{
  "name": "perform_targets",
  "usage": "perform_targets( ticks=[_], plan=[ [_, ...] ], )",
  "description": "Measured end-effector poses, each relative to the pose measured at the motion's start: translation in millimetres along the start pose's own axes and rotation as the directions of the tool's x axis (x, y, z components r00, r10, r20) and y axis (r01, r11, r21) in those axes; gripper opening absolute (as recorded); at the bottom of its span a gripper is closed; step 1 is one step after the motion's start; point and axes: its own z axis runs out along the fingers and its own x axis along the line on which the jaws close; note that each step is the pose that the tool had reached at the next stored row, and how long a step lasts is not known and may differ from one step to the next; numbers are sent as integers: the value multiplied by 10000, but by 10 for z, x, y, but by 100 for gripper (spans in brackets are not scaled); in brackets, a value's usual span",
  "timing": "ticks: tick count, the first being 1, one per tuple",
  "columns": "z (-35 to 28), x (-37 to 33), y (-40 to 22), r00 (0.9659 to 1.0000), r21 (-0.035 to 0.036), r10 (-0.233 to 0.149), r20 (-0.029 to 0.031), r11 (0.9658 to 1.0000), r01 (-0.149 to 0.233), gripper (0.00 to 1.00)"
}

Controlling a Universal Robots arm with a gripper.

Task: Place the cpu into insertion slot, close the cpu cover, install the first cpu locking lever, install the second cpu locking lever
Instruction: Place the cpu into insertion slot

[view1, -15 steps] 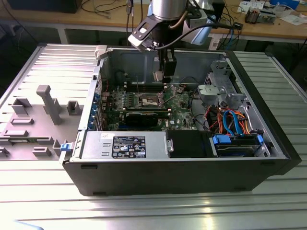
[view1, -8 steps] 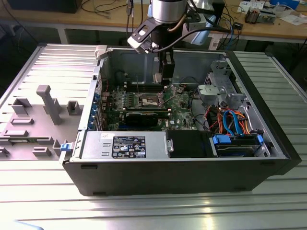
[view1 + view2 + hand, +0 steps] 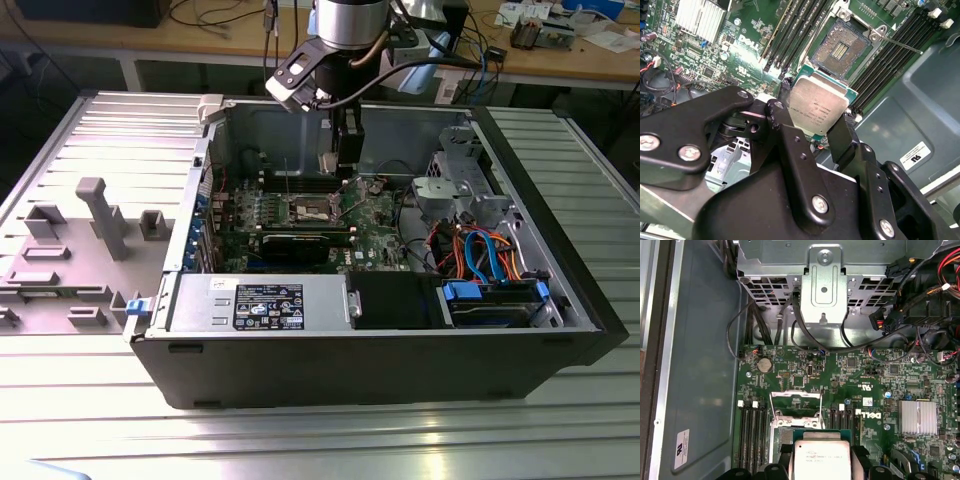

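The tool (image 3: 812,125) grips the cpu (image 3: 821,104) just over the open insertion slot (image 3: 840,48).
The cpu is a flat square chip with a silver-grey printed top and a green rim, pinched by its edges. The second wrist view shows the socket's dark centre uncovered; the first wrist view shows the cpu cover (image 3: 795,402) flipped up.

A robotics lab or electronics workshop: an opened computer case (image 3: 380,370) sits on a ribbed aluminium desk (image 3: 300,440) beneath a robot arm (image 3: 345,20), with a cable-strewn wooden desk (image 3: 150,45) behind.
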Motion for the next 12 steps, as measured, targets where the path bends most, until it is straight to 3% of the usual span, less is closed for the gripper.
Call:
perform_targets(
  ticks=[8,12],
  plan=[
    [10,5,-1,10000,-1,5,0,10000,-5,54],
    [74,17,-5,10000,-1,20,3,10000,-20,54]
  ],
)
